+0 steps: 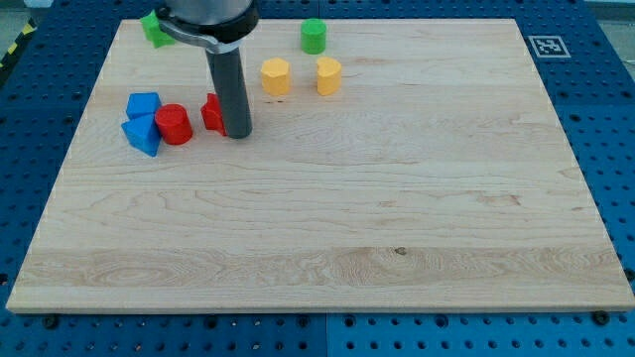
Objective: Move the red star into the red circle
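Just to the view's left of my tip [239, 134], touching the rod, sits the red star [212, 113], partly hidden behind it. Further left of my tip stands the red circle [174, 124], close to the star but apart from it, and beyond that the two blue blocks [143, 121] huddle against the circle's far side. Above and right of my tip are two yellow blocks [276, 76], side by side, with a green block [314, 36] higher still. Another green block [154, 28] peeks out above-left of the rod. My tip is a plain rod end resting on the wooden board [397, 218], pinching nothing.
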You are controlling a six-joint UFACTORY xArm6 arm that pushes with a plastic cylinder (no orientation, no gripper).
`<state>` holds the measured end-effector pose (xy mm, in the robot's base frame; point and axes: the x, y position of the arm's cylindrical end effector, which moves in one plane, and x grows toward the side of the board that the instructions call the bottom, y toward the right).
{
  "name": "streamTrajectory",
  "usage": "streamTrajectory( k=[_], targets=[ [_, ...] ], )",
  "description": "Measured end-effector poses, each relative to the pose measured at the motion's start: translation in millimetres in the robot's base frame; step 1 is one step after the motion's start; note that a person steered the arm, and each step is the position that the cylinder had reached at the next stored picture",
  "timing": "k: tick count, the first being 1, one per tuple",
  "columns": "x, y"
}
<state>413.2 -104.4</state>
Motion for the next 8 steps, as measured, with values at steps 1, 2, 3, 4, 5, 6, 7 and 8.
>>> streamTrajectory(
  k=[1, 2, 3, 4, 5, 6, 7, 8],
  targets=[
    [-2.6, 6.9],
    [-24.1, 37.7],
    [-44.0, 41.3],
    [-44.7, 12.2],
    [-44.7, -17.5],
    [-44.7, -24.8],
    [-44.7, -29.4],
    [-44.7, -38.7]
  ],
)
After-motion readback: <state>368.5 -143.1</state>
